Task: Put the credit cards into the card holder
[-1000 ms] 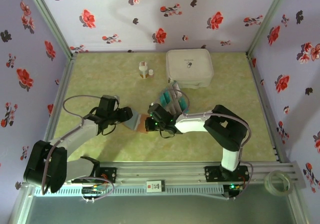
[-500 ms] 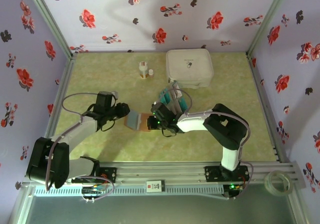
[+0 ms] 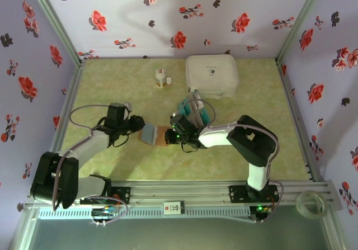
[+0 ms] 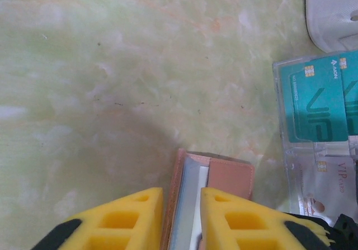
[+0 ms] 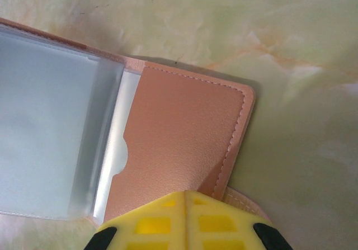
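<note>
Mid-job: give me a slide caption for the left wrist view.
Left gripper closing on the open card holder by its inner sleeves; teal credit cards lie to the right.

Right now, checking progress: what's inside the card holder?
The open card holder shows clear plastic sleeves; no card shows through the top one. Sleeves underneath are covered.
</note>
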